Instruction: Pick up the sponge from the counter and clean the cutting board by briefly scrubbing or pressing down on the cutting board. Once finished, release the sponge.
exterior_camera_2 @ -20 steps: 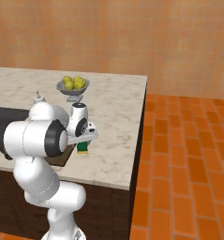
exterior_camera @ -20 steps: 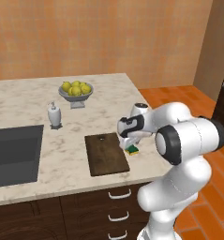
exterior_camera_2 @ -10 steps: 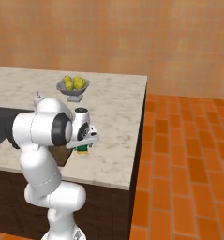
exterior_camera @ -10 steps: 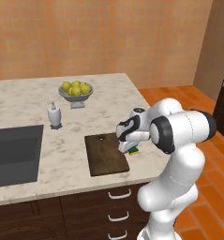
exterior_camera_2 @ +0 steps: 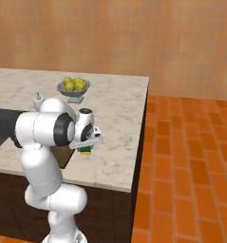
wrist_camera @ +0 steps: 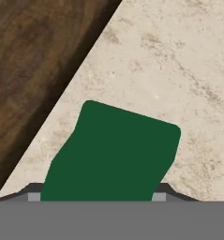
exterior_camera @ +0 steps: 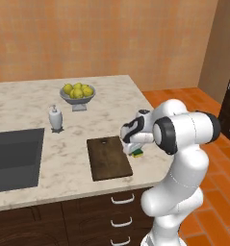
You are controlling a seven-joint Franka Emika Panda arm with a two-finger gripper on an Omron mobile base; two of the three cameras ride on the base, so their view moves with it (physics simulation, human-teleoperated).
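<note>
The sponge (exterior_camera: 137,154) (exterior_camera_2: 86,151), green on top and yellow below, sits low on the counter (exterior_camera: 102,115) just off the right long edge of the cutting board (exterior_camera: 108,158). My gripper (exterior_camera: 134,150) (exterior_camera_2: 86,146) is bent down over it and shut on it. In the hand view the sponge's green top (wrist_camera: 115,154) fills the space between my gripper's (wrist_camera: 95,194) two tips, which press against its sides. The dark board (wrist_camera: 29,56) runs diagonally to its upper left, with bare counter (wrist_camera: 179,70) to the right. The sponge does not overlap the board.
A bowl of lemons (exterior_camera: 78,93) (exterior_camera_2: 73,87) stands at the back of the counter. A white soap dispenser (exterior_camera: 55,118) is next to the dark sink (exterior_camera: 13,156). The counter's right edge (exterior_camera_2: 138,142) drops to a brick floor.
The elbow has swung in and a little higher, with the hand still down over the sponge. The sponge stays in the same spot beside the board.
</note>
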